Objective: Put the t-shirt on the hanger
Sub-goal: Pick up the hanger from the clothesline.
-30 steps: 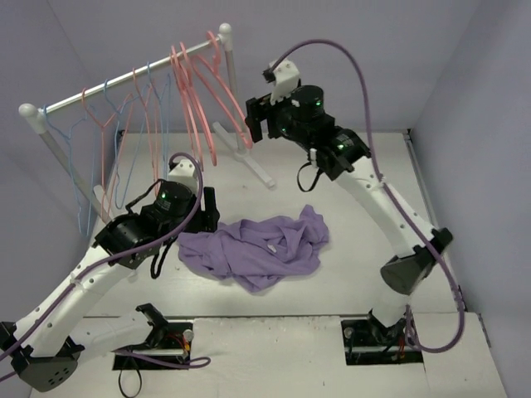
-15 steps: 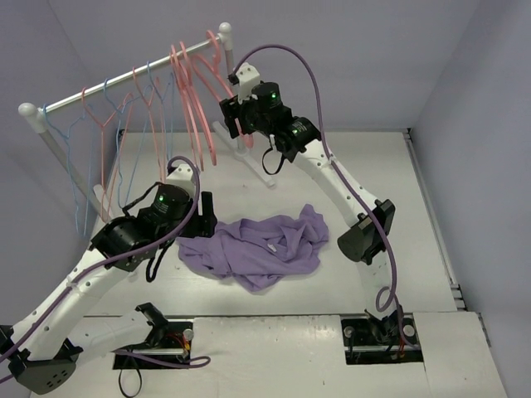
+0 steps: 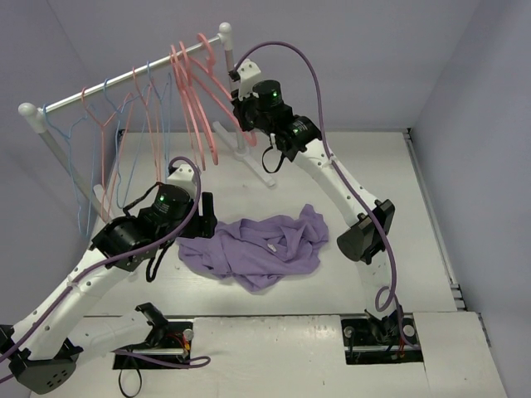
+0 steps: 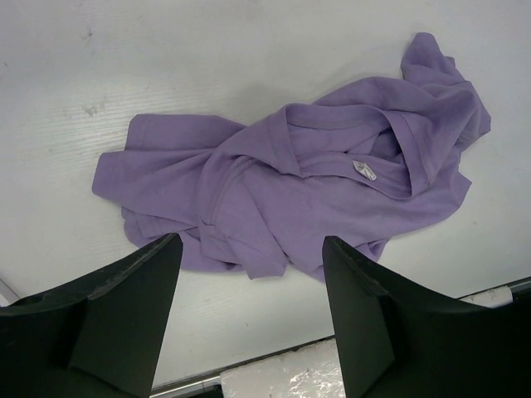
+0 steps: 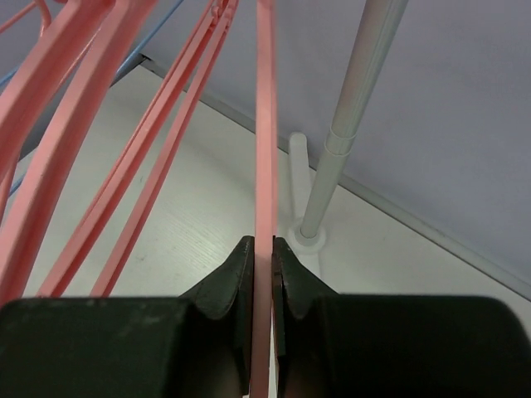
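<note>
Reaching up toward the rail [image 3: 124,80] in the top external view, the right claw [image 3: 237,106] was pinched shut on the sloping arm of the hanger [image 3: 217,93], the thick salmon-pink one hanging nearest to it. The other thick pink hangers [image 3: 189,99] hung just beyond that one, farther from the claw along the rail, and the thin wire hangers [image 3: 108,124] hung farther still. The t-shirt [image 3: 265,249] lay crumpled on the surface [image 3: 390,166], well apart from the right claw and lower in the picture. The left claw [image 3: 207,217] hung just beside the shirt's edge, its fingers spread and holding nothing.

In the left wrist view, the left claw [image 4: 249,249] stood wide open above the surface [image 4: 249,50], with nothing between its two dark fingers [image 4: 124,307]. The purple t-shirt [image 4: 315,182] was bunched in a heap straight ahead of the fingertips, its white neck label [image 4: 362,169] showing ahead of the finger at the right of that view.

In the right wrist view, the right claw [image 5: 263,249] was closed on the hanger [image 5: 265,124], whose thin pink edge ran straight up out of the narrow gap between the two fingers. The other pink hangers [image 5: 99,124] fanned away to the left of the claw in that view. The rail's upright post [image 5: 357,99] stood to the right, its foot on the surface [image 5: 207,224] just past the fingertips.
</note>
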Controlling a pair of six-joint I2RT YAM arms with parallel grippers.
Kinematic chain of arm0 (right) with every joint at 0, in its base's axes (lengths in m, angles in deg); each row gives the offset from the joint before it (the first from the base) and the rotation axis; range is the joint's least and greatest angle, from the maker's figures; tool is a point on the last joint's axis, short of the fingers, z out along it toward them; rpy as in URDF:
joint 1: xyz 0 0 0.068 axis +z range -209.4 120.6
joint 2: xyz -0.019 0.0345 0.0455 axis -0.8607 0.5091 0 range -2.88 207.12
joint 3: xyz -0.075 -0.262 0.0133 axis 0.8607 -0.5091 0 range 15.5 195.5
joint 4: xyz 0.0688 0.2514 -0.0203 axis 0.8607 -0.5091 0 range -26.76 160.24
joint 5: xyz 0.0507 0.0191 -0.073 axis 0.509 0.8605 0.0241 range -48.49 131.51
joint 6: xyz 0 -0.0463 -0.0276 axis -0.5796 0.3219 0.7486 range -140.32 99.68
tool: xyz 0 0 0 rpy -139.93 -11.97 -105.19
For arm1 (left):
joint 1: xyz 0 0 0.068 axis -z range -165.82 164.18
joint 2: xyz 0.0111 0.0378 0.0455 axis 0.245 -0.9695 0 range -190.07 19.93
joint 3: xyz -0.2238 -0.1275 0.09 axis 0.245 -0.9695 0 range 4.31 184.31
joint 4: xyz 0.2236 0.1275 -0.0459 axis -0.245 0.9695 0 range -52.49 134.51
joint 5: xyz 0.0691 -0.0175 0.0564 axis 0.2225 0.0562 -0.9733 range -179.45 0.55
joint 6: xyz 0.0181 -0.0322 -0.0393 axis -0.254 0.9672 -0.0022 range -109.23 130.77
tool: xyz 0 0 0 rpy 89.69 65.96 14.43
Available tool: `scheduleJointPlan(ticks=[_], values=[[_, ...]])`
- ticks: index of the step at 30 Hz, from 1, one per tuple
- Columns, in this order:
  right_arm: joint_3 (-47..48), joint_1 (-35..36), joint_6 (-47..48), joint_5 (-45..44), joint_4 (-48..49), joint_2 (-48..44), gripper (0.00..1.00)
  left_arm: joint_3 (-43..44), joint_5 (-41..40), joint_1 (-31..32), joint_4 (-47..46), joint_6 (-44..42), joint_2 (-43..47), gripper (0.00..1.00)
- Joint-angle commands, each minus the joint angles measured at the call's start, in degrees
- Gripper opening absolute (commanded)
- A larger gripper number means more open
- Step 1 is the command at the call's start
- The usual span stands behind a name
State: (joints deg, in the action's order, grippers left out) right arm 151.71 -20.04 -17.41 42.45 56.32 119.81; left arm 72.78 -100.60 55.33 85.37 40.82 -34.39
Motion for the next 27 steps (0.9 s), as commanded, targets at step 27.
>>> scheduleJointPlan(ticks=[27], values=[[-15.2, 0.7, -1.5, -4.1, 13.1, -19.6, 0.00, 1.9, 1.4, -0.1, -1.4, -1.3, -2.2, 0.64]])
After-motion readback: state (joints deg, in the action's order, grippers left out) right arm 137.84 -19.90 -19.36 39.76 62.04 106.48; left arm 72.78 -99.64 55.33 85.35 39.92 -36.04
